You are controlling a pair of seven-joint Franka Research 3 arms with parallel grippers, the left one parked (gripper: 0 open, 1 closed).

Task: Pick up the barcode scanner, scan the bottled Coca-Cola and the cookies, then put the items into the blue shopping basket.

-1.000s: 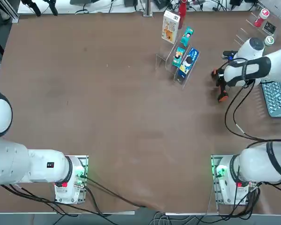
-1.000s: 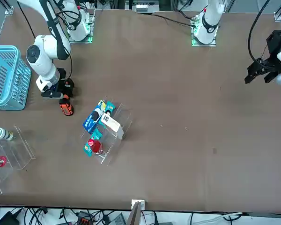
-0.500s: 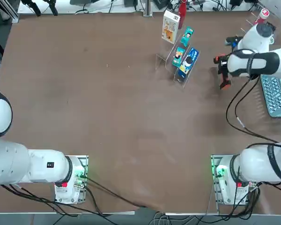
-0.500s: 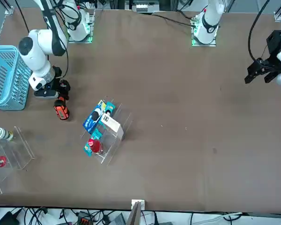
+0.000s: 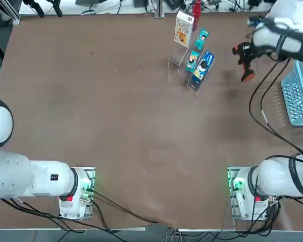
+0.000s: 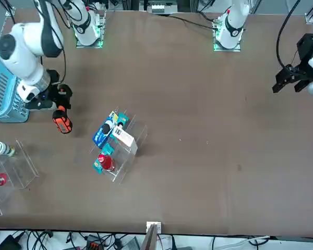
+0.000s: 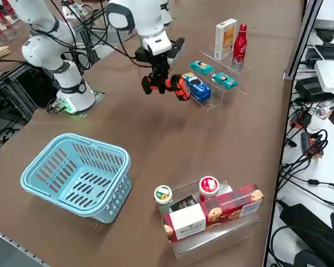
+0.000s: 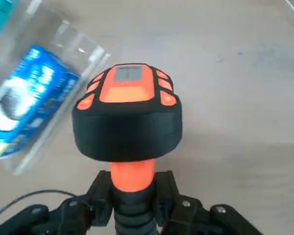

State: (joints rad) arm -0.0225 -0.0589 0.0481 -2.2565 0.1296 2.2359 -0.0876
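My right gripper (image 5: 245, 52) is shut on the handle of the barcode scanner (image 5: 247, 70), a black pistol-shaped tool with orange trim, and holds it above the table (image 7: 166, 83). In the wrist view the scanner's orange-and-black head (image 8: 127, 115) rises between my fingers. The cookies (image 5: 184, 28), a white box with an orange picture, stand upright on a clear rack, with the red bottled Coca-Cola (image 7: 240, 39) beside them. The scanner hangs right of that rack, near its blue pack (image 8: 24, 107). The blue shopping basket (image 5: 299, 98) sits at the table's right edge, nearer the base than the gripper.
The clear rack (image 5: 178, 63) also carries two small teal packs (image 5: 201, 39) and the blue pack (image 5: 203, 67). A second clear stand (image 7: 211, 222) beyond the basket holds a red box, a red-lidded container and a white cup. Cables run along the table's far edge.
My right arm has lifted the scanner off the table and carried it away from the base, toward the far edge, staying shut on it. The items on the rack have not moved.
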